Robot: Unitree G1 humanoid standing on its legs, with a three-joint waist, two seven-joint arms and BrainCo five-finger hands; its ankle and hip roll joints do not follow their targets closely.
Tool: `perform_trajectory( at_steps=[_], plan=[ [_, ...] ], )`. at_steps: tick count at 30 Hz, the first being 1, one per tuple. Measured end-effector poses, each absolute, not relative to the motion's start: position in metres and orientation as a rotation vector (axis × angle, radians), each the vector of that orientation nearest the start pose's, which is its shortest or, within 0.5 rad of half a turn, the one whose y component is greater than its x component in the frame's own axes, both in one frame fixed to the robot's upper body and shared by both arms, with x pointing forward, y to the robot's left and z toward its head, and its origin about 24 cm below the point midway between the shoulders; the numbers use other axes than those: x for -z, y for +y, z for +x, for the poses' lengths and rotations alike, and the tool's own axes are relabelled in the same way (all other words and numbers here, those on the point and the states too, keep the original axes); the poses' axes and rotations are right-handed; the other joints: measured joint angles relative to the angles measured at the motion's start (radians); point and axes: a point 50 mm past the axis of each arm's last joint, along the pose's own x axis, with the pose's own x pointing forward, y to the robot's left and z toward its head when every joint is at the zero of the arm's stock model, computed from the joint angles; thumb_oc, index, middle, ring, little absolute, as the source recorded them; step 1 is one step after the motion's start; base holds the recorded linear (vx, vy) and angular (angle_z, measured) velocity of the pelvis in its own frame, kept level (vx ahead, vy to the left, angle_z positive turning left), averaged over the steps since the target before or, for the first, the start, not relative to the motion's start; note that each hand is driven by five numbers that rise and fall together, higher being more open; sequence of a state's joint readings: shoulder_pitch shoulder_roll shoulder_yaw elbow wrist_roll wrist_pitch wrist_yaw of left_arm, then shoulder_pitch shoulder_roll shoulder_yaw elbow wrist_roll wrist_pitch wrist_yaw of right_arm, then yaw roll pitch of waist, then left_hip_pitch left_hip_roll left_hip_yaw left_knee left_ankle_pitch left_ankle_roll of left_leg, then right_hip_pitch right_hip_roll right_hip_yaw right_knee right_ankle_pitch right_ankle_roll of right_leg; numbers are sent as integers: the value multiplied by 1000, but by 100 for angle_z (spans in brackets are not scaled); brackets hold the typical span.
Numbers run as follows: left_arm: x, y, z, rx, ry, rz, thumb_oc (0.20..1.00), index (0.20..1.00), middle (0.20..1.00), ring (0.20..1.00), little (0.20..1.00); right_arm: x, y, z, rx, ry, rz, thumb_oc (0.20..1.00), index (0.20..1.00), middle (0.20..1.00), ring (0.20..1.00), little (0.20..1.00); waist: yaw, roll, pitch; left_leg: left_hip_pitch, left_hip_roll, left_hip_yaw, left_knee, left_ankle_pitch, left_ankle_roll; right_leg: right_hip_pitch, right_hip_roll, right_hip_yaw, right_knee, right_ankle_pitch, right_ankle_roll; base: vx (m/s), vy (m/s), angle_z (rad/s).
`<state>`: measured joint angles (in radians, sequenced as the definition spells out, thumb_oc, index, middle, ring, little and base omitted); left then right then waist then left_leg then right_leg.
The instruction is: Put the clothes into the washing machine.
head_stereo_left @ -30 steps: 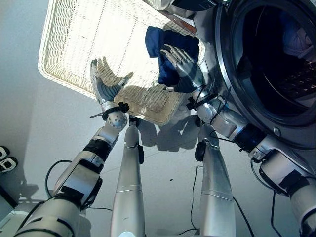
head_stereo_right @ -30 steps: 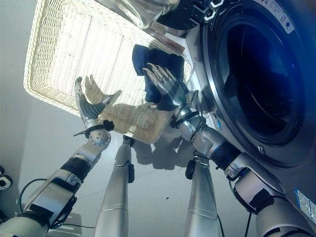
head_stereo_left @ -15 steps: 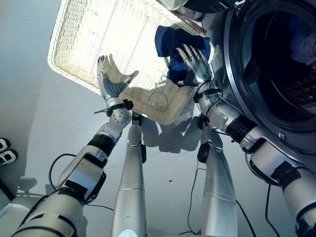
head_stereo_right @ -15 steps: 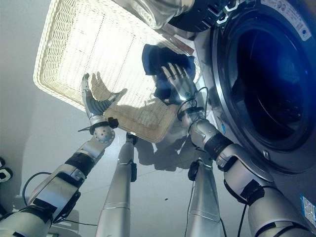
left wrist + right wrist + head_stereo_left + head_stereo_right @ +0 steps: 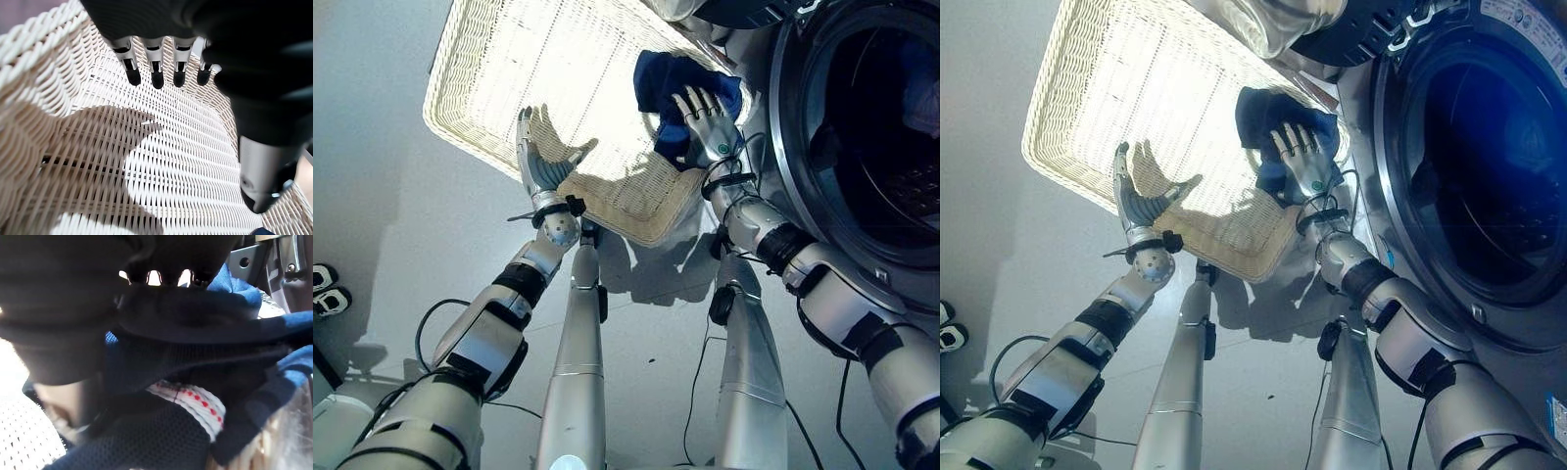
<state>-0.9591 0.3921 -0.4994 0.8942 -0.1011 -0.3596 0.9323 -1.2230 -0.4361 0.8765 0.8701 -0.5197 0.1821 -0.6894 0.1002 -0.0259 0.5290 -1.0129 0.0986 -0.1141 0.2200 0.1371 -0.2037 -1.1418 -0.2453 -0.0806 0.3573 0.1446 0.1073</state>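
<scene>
Blue garment partly hidden under right robot hand.

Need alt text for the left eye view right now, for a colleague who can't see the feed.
The right hand, fingers spread, rests on the blue garment in the white wicker basket, beside the open washing machine. The left hand is open over the basket's near rim.

a smooth pale grey floor takes up the room, evenly lit, with soft dark shadows lying across it toward its near middle. strong light falls from above at the far side, so that part looks washed out and bright. at the floor's left edge sits a pair of dark shoes with white trim, side by side.
</scene>
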Motion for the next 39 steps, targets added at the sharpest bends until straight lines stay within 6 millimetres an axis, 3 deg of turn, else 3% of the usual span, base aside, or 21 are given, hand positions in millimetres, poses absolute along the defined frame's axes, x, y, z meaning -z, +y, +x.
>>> perform_trajectory(
  at_steps=[6,20,28,32,35,38,39],
  plan=[
    [-178,160,384,-540,-582,400,1000,1000,1000,1000,1000,-251,-112,407,420,-754,-1493,200,200,200,200,200,10,3,-1,0,-1,-1,0,0,0,0,-1,0,1,-2,2,0,0,0],
    [-175,154,384,-528,-574,387,1000,1000,1000,1000,1000,-250,-117,409,438,-723,-1502,200,200,200,200,200,23,14,-4,-7,-2,-8,3,1,0,0,-3,-9,5,-8,3,0,0,0],
    [-174,154,384,-529,-571,387,1000,1000,1000,1000,1000,-251,-120,409,431,-685,-1348,200,200,200,200,200,21,14,-4,-7,-2,-8,3,1,0,0,-3,-9,5,-9,3,0,0,0],
    [-172,155,383,-528,-570,384,1000,1000,1000,1000,1000,-248,-118,407,328,-605,-1015,200,200,200,200,200,12,14,-4,-9,-2,-8,3,0,0,-2,-3,-9,4,-9,3,2,8,0],
    [-169,159,381,-539,-560,366,1000,1000,1000,1000,1000,-243,-117,405,35,-369,-263,200,200,200,200,200,-7,14,-4,-10,-2,-7,4,0,0,-4,-3,-9,5,-10,3,9,51,-1],
    [-170,163,380,-550,-560,358,1000,1000,1000,1000,1000,-215,-117,401,-206,-228,132,200,200,200,200,200,-20,14,-4,-9,-1,-3,5,-1,-1,-5,-3,-8,5,-9,3,6,27,-2],
    [-170,163,380,-550,-560,358,1000,1000,1000,1000,1000,-215,-117,401,-206,-228,132,200,200,200,200,200,-20,14,-4,-9,-1,-3,5,-1,-1,-5,-3,-8,5,-9,3,0,0,0]
  ],
)
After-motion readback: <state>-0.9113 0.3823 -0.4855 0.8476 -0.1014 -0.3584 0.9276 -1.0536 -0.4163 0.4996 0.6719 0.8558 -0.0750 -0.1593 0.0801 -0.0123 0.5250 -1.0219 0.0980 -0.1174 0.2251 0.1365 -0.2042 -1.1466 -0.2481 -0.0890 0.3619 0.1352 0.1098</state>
